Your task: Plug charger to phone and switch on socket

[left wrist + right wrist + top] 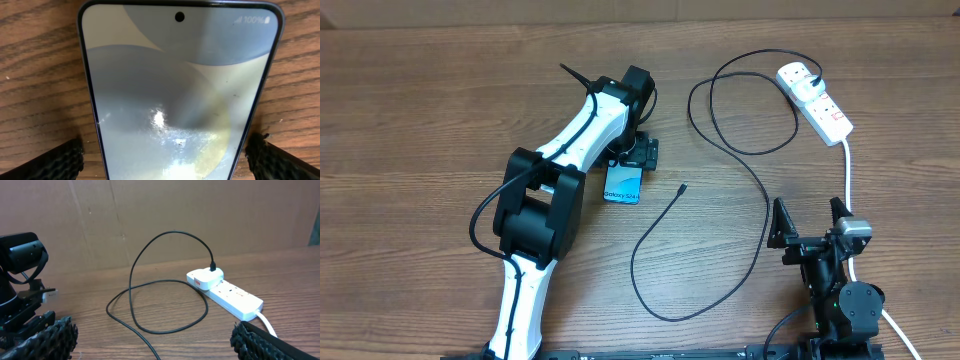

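Observation:
The phone (624,186) lies flat on the wood table, its "Galaxy S24" end showing. Its other end is hidden under my left gripper (629,160). In the left wrist view the phone (180,90) fills the frame, and the open left gripper (167,165) straddles it with a gap on each side. The charger cable (766,210) loops across the table, and its small tip (681,187) lies loose just right of the phone. Its white plug (797,74) sits in the socket (823,108). My right gripper (810,225) is open and empty, near the front, facing the socket (235,298).
The socket's thick white cord (848,172) runs down past the right arm toward the front edge. A cardboard wall (150,210) closes the back of the table. The left arm (545,200) stretches diagonally over the table's left half.

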